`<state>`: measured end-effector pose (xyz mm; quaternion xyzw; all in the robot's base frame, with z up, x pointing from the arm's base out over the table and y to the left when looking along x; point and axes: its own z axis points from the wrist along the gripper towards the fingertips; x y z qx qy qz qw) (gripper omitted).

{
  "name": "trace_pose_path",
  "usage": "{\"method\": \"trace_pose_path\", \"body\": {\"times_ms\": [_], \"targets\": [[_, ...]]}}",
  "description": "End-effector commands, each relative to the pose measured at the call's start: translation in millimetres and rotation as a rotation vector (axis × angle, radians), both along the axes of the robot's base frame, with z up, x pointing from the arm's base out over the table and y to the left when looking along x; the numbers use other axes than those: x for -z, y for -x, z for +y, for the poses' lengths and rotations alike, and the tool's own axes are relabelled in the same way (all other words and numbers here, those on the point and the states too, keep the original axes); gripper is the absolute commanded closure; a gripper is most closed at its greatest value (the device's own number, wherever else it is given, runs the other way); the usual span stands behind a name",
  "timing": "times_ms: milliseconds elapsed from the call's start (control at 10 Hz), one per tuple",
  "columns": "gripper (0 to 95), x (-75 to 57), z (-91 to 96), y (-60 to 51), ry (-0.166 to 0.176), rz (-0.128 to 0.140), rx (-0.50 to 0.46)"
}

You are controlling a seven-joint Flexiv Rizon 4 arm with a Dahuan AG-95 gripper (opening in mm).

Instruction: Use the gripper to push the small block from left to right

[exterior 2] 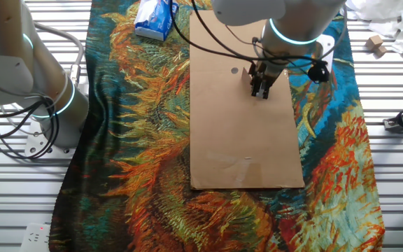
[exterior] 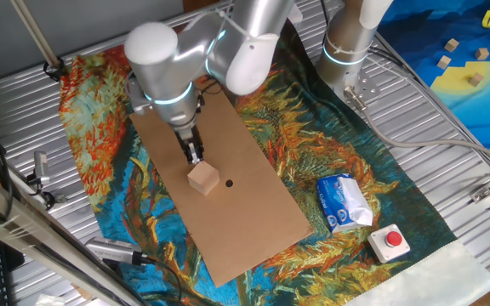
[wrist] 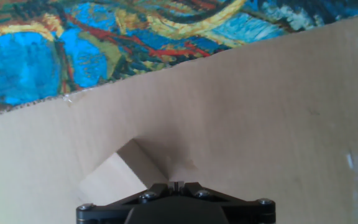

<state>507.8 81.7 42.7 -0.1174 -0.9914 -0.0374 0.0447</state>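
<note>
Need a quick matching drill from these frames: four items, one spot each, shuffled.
Items:
1. block
2. gripper
3. blue-white pack
4. red button box

Places:
A. on the cloth, between the cardboard and the red button box
B. on the cardboard, beside the dark dot
C. near the cloth's pale edge
D. fingertips down at the block's side

Pairs: 1-B, 2-D, 3-A, 4-C

Light tan small block [exterior: 202, 178] on a plain brown cardboard sheet [exterior: 253, 212]; beneath, a cloth [exterior: 100, 170] swirled orange, blue and yellow; black claw [exterior: 195, 155].
</note>
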Motion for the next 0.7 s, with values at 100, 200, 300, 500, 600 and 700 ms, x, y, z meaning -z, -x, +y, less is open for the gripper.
{"method": "trace_pose_path", "body": {"times_ms": [100, 200, 300, 500, 600, 700], "targets": [[95.0, -1.3, 3.1, 1.0, 0.002, -0.004, 0.005], [95.0, -1.4, 6.0, 0.0, -0.001, -0.005, 0.007], [95.0, -1.7, 6.0, 0.0, -0.001, -0.006, 0.008], [95.0, -1.6, 5.9, 0.0, -0.001, -0.003, 0.006], [95.0, -1.6, 5.9, 0.0, -0.001, -0.001, 0.000], [95.0, -1.5, 5.9, 0.0, -0.001, 0.001, -0.002]]}}
